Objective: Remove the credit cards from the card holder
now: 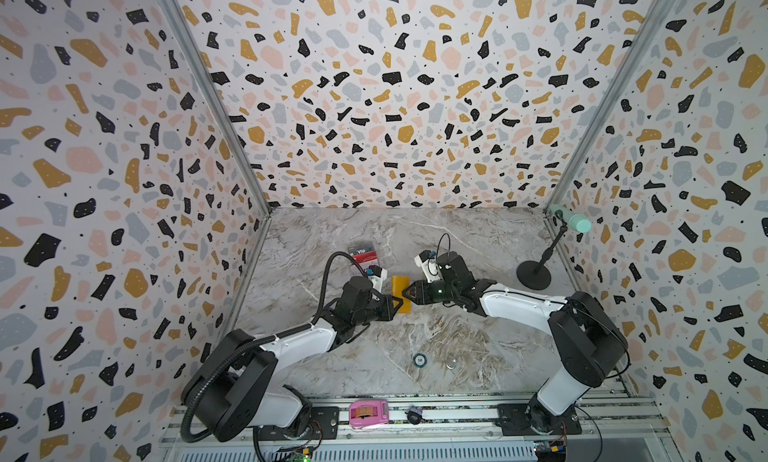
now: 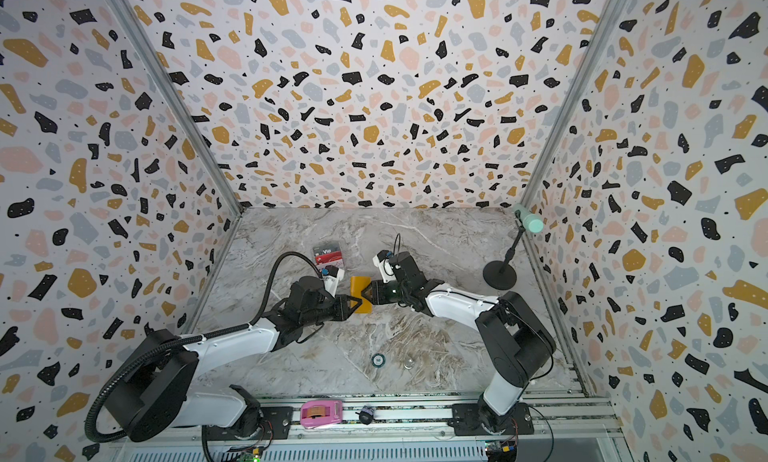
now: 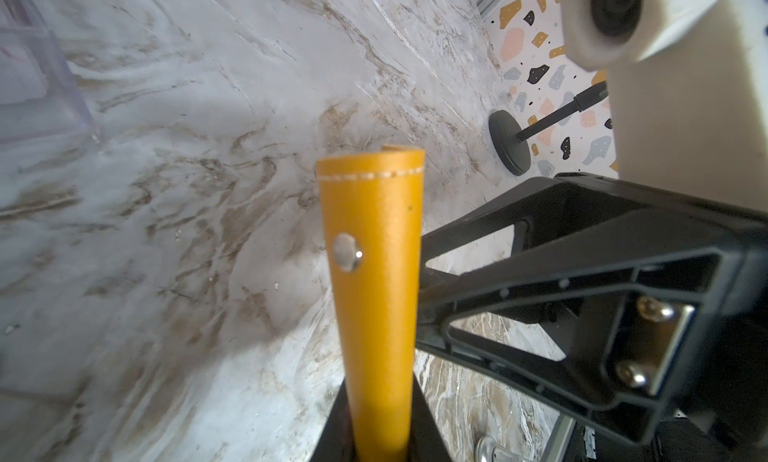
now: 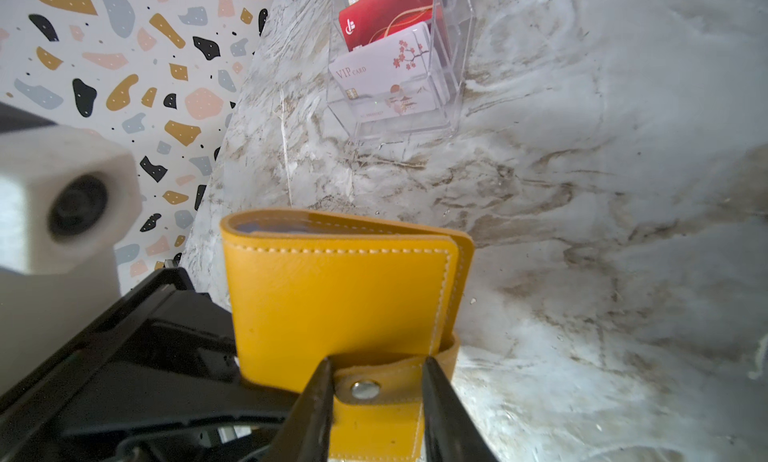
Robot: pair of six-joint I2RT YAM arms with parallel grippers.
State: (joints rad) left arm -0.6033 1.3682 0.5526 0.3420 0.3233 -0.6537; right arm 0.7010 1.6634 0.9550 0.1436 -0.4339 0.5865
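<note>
The mustard-yellow card holder (image 1: 401, 289) (image 2: 359, 286) is held shut on edge at mid-table in my left gripper. My left gripper (image 1: 399, 304) (image 3: 380, 439) is shut on its edge, with the yellow cover (image 3: 374, 273) rising out of the jaws. My right gripper (image 1: 409, 292) (image 4: 378, 361) meets it from the opposite side, its fingers still open and closing on either side of the snap tab (image 4: 374, 391). Behind, the credit cards stand in a clear acrylic stand (image 4: 453, 65): a red one (image 4: 386, 19) and a white one (image 4: 386, 77). What the card holder (image 4: 332, 298) contains is hidden.
The acrylic stand (image 1: 362, 256) sits just behind the left wrist. A black round-based stand (image 1: 534, 275) holding a mint-green cylinder (image 1: 575, 221) occupies the back right corner. A small round disc (image 1: 420, 359) and a clear bit (image 1: 451, 362) lie near the front. A pink tape dispenser (image 1: 368, 414) rests on the front rail.
</note>
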